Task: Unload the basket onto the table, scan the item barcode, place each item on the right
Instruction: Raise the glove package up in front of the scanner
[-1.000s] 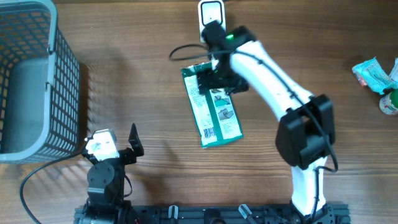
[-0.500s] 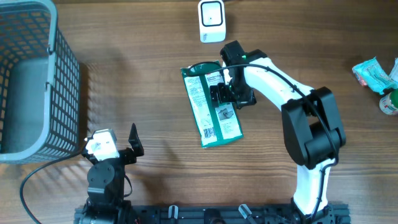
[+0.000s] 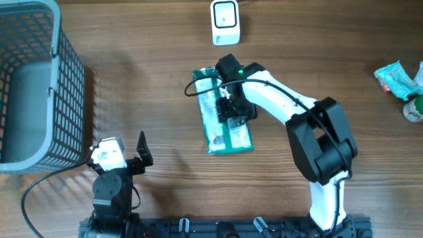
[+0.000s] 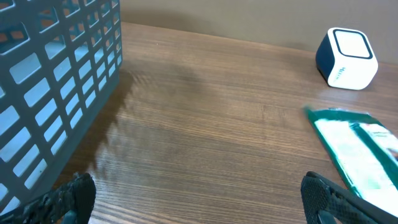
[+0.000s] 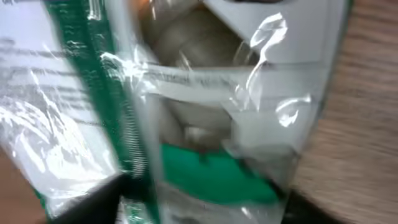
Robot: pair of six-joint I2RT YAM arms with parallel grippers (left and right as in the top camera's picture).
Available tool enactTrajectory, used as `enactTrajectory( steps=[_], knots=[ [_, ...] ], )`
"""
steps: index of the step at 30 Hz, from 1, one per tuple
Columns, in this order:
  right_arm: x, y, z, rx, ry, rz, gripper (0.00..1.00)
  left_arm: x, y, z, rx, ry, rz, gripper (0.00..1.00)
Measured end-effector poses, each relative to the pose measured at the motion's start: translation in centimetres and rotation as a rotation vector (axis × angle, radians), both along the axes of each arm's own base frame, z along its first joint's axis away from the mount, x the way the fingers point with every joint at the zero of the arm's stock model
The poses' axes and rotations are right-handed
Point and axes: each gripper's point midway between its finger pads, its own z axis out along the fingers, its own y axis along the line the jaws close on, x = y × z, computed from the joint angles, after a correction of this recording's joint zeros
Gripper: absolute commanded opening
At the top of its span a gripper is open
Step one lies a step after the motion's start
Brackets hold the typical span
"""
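Observation:
The item, a green and white plastic packet, lies on the wooden table below the white barcode scanner. My right gripper reaches down over the packet's middle, one finger on the middle strip and the other at the right long side so that the film bunches up between them. The right wrist view is filled by the crumpled packet, blurred, with the right gripper closing on it. My left gripper rests open near the front edge, well left of the packet. Its wrist view shows the left gripper over bare wood, with the packet and scanner ahead to the right.
A grey mesh basket stands at the far left and fills the left side of the left wrist view. At the right edge lie a light green packet and a small bottle.
My right gripper came back from near the scanner, moved onto the packet and began closing on it. The packet has narrowed and shifted slightly left. The left arm has not moved.

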Motion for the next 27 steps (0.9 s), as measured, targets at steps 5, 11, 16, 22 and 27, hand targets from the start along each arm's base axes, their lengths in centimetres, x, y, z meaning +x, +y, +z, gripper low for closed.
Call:
enactTrajectory(
  steps=[5, 11, 16, 22, 27],
  knots=[
    [0.4, 0.7, -0.3, 0.040, 0.030, -0.030, 0.04, 0.0, 0.0, 0.0, 0.000, 0.000, 0.000, 1.00],
    [-0.1, 0.5, 0.6, 0.018, 0.075, -0.051, 0.04, 0.0, 0.0, 0.0, 0.000, 0.000, 0.000, 1.00],
    [1.2, 0.4, 2.9, -0.002, -0.061, -0.044, 0.04, 0.0, 0.0, 0.0, 0.000, 0.000, 0.000, 1.00],
    [2.2, 0.7, 11.0, 0.073, -0.260, -0.046, 0.04, 0.0, 0.0, 0.0, 0.000, 0.000, 0.000, 1.00],
    [0.8, -0.2, 11.2, 0.032, -0.210, -0.117, 0.04, 0.0, 0.0, 0.0, 0.000, 0.000, 0.000, 1.00]
  ],
)
